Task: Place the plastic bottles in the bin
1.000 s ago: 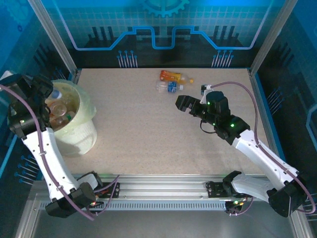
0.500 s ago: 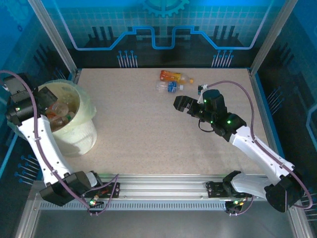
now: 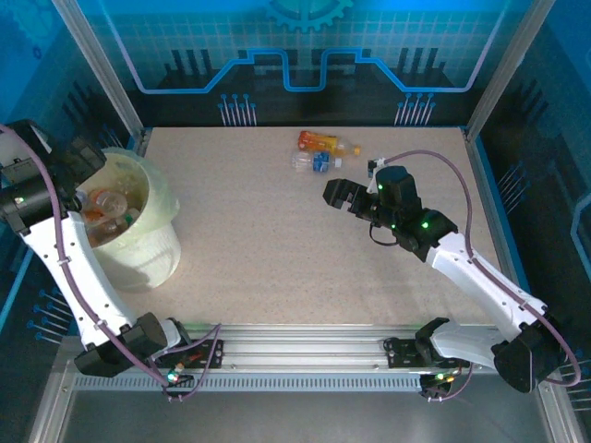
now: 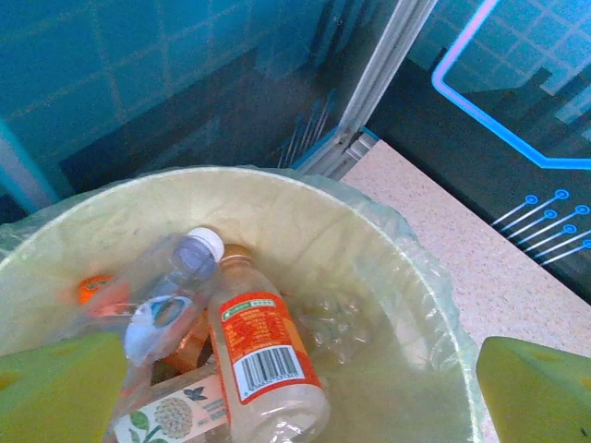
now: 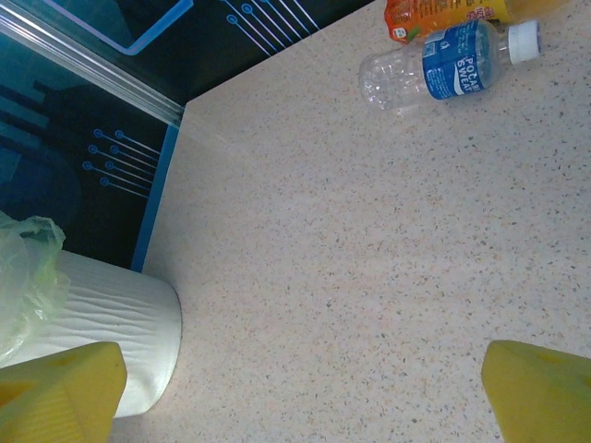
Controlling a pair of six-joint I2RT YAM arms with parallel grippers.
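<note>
- Compared with a second earlier, the left pincer is turned a little but hardly shifted, and the right pincer (image 3: pixel 334 194) is held in nearly the same place. The two loose bottles are left where they lay.
- The left pincer (image 3: pixel 83 154) is held above the 10 o'clock rim of the bin (image 3: pixel 155 242). In the left wrist view its yellow-green fingers (image 4: pixel 55 392) are seen spread wide, with nothing gripped between them.
- The bin is stood at 9 o'clock on the table (image 3: pixel 249 258) and is lined with a thin clear bag (image 4: pixel 434 305).
- Several bottles are piled inside it. A barcode-labelled bottle (image 4: pixel 268 355) with an orange-red label is laid against a white-capped bottle (image 4: pixel 180 277), and an orange cap (image 4: pixel 92 288) is seen beside them.
- The right pincer is held over the table at about 1 o'clock of its middle. Its fingers (image 5: pixel 545 392) are set wide apart and nothing is held.
- Two bottles are laid side by side on the table at 12 o'clock, beyond the right pincer and apart from it. They are a clear blue-labelled bottle (image 3: pixel 312 162) and, farther back, an orange-labelled bottle (image 3: pixel 319 142).
</note>
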